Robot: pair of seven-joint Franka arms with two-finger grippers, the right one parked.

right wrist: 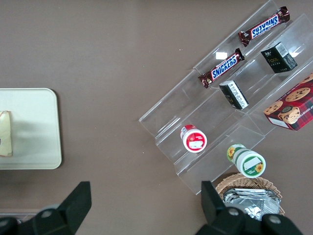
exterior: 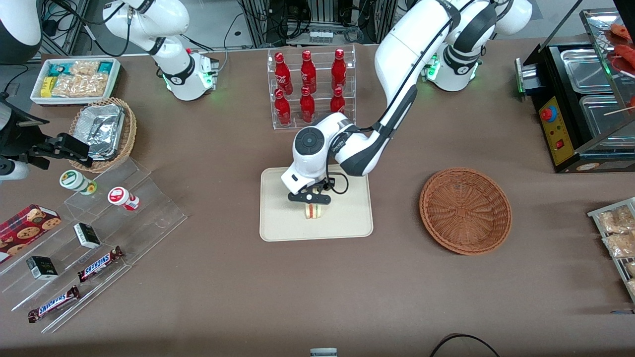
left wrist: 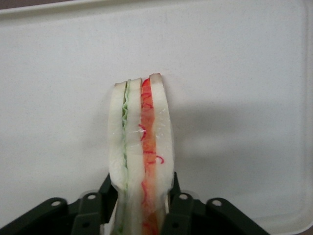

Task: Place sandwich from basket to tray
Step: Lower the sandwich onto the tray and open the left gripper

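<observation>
We see brown table point(exterior: 223, 277); hand point(exterior: 310, 198) clamped on triangular white-bread sandwich point(left wrist: 142, 147) over flat cream rectangular tray point(exterior: 278, 218); round reddish-brown wicker basket point(exterior: 465, 210) sits toward working arm's end.

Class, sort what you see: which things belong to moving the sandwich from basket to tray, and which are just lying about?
Part of the job: sandwich, held by the gripper over the tray; the brown basket, now without it.

Lying about: red bottles, chocolate bars, cookie box, foil containers.
</observation>
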